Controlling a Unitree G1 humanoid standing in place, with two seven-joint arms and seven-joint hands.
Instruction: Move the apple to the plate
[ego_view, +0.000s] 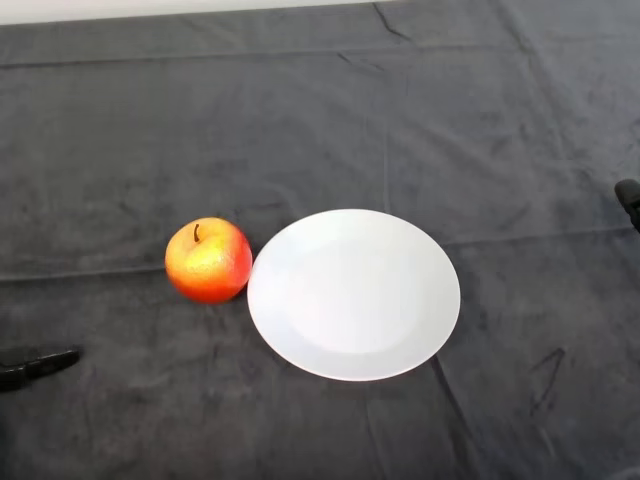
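Hand (40, 366) at left edge, apple (208, 260) just beside plate (354, 294) (stem up).

apple (208, 260) (stem up) touching plate (354, 294)

The apple (208, 260), left of centre in the frame, is red-orange, shading to a mottled yellow-orange patch across its top and front, with deeper red around its lower edge and a dark brown stem. The plate (354, 294) at the centre is plain white without any pattern, its rim a shade brighter than the faintly greyer middle. The cloth on the counter (320, 120) is dark charcoal grey, streaked with lighter and darker brushed patches and thin dark crease lines. Along the top left edge runs a pale off-white strip. At the lower left edge, the hand (36, 367) is glossy black.
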